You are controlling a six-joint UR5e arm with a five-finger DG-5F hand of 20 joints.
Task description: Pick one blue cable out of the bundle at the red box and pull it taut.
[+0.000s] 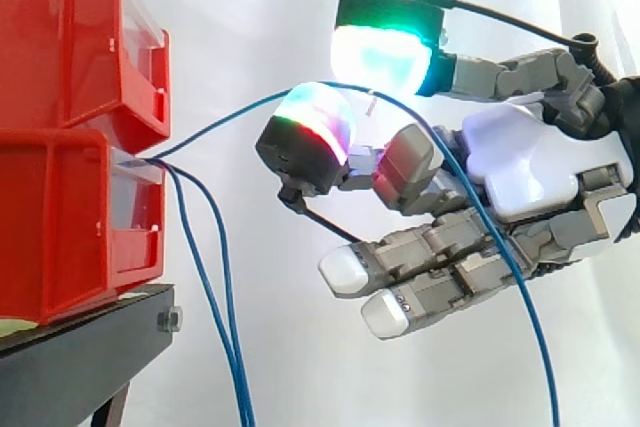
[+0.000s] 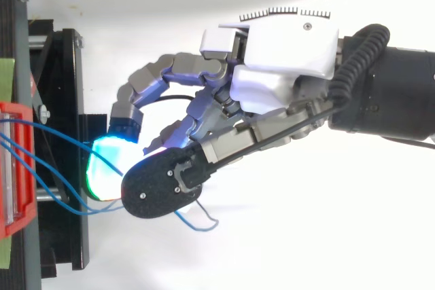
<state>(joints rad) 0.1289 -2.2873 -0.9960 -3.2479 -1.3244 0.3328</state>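
Bins, red (image 1: 70,147) and stacked, stand at the left on the black stand (image 1: 80,357). I see the blue cables (image 1: 232,357) come out between them, and two hang straight down. One blue cable (image 1: 225,122) rises rightward to the hand (image 1: 520,167), where two glowing fingertips (image 1: 385,52) look pinched together on it, its loose tail dropping across the palm. I judge the pick done, but the span bows slightly, so pulling it taut is left

No writing, number or label is legible anywhere; the hand (image 2: 285,56) carries a row of short black tick marks (image 2: 285,13) along its white shell, without figures.
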